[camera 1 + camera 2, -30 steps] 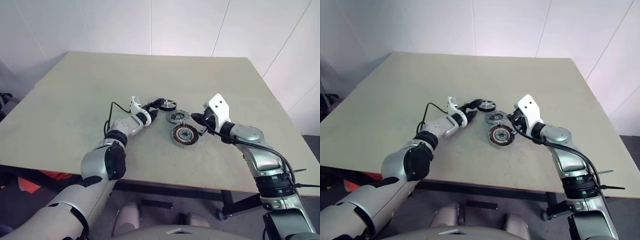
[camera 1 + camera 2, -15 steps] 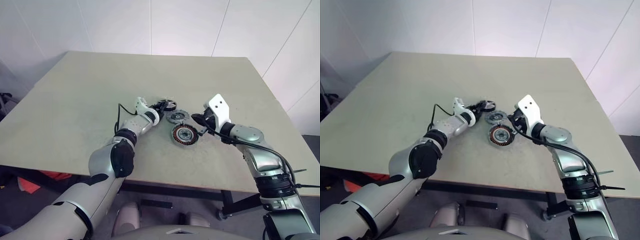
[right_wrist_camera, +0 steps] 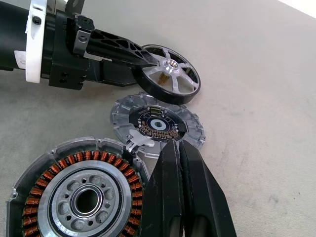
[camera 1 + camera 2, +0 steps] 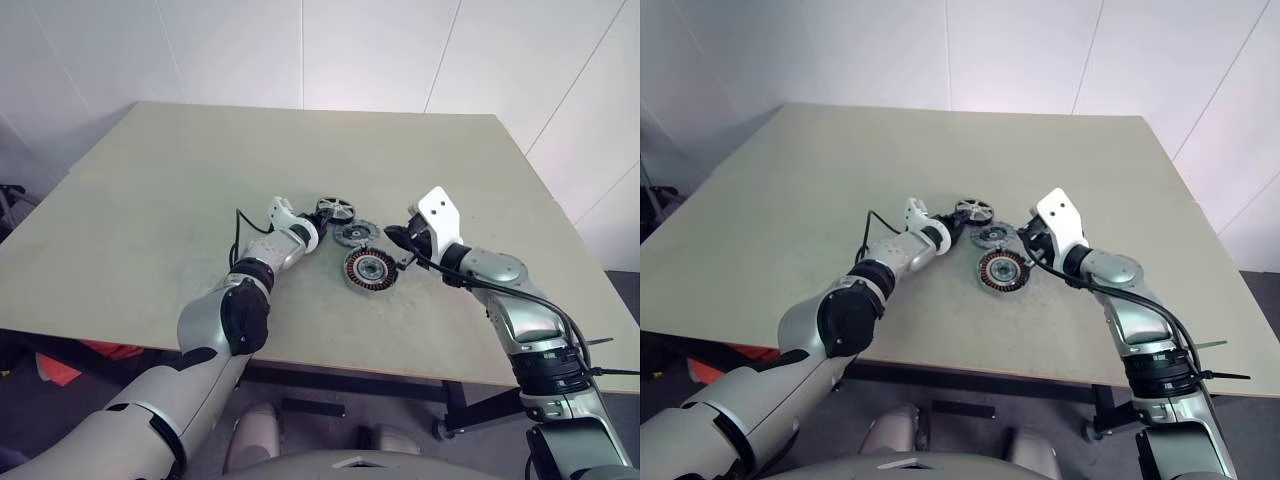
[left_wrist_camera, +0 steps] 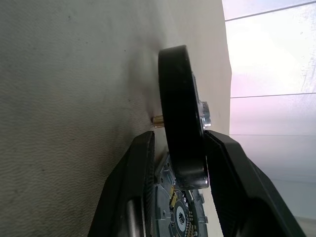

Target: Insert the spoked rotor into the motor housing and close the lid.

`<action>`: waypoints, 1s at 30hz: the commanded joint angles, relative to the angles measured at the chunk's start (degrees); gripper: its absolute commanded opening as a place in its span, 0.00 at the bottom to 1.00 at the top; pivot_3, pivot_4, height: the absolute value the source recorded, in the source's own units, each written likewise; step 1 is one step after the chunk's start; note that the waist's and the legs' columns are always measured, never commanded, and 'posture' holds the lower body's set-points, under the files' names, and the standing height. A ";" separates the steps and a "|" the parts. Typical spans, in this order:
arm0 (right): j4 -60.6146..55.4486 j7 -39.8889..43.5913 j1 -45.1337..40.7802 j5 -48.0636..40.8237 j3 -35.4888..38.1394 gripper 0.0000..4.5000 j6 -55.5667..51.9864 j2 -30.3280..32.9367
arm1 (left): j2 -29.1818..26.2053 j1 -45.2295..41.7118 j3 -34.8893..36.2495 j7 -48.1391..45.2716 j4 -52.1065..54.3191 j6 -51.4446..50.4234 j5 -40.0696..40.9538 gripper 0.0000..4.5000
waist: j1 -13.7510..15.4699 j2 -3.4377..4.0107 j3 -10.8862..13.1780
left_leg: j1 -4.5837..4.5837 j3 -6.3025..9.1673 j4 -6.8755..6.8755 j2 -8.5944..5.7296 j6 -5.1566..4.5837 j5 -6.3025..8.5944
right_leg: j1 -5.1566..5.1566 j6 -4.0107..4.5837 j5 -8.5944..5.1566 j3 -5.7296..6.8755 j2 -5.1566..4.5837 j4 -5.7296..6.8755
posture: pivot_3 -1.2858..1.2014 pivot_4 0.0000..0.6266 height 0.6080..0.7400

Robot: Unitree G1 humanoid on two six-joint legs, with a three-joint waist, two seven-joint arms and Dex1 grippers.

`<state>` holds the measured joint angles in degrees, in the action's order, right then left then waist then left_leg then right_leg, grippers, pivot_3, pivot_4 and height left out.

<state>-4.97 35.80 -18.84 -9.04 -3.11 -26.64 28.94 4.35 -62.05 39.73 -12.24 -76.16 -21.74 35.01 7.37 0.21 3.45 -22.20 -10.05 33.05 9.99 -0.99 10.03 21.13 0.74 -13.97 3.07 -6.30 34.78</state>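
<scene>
As seen, spoked rotor [image 3: 170, 74] between left end effector [image 5: 177, 148] fingers.

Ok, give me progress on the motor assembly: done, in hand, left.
Done: nothing assembled yet.

In hand: the left gripper has its fingers on either side of the spoked rotor, top and bottom.

Left: the motor housing sits open, windings exposed, and the lid lies flat beside it. The right gripper is shut, empty.

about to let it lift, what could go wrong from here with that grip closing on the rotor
1. The left pincer is closing on the rotor only at one edge of its rim, top and bottom, so the rotor might tilt or slip on lifting.
2. The lid lies right beside the rotor and against the housing; swinging the rotor across could knock it.
</scene>
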 commanded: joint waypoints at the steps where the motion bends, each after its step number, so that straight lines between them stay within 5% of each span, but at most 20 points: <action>1: -1.57 -0.54 -1.59 0.14 1.18 0.00 1.02 0.37 | -0.28 -0.55 0.06 -0.89 0.40 0.14 0.14 0.35 | 0.00 0.00 0.00 | 0.00 0.00 0.00 0.00 0.00 0.00 | 0.00 0.00 0.00 0.00 0.00 0.00 | 0.52 0.00 1.00; 5: -1.45 -0.64 -1.62 0.33 1.07 0.00 1.11 0.40 | -0.37 -0.58 0.06 -1.36 0.44 -0.10 0.16 0.10 | -0.01 0.00 0.00 | 0.00 0.00 0.00 0.00 0.00 0.00 | 0.00 0.00 0.00 0.00 0.00 0.00 | 0.52 0.00 1.00; 20: 3.78 -5.21 -3.38 2.98 2.72 0.00 0.44 0.85 | -5.14 -1.67 2.93 -11.34 2.21 -9.48 4.57 0.09 | -0.10 -0.01 0.03 | 0.00 0.00 0.00 0.00 0.01 0.00 | 0.01 0.00 0.00 0.00 0.00 0.01 | 0.52 0.00 1.00; 30: 26.27 -24.78 -7.46 9.41 10.56 0.00 -5.28 1.70 | -8.41 2.87 -7.04 -23.83 17.39 -40.13 6.19 0.09 | -0.08 0.02 0.07 | -0.05 -0.04 -0.02 -0.13 0.21 -0.13 | 0.05 0.03 -0.01 0.00 -0.10 0.01 | 0.52 0.00 1.00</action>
<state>20.17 13.81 -24.96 -0.16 4.84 -31.64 30.02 -4.04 -59.32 33.33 -34.58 -62.73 -57.34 39.22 7.29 0.23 3.52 -22.27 -10.09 33.03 9.86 -0.79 9.90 21.21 0.77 -13.98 3.07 -6.41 34.79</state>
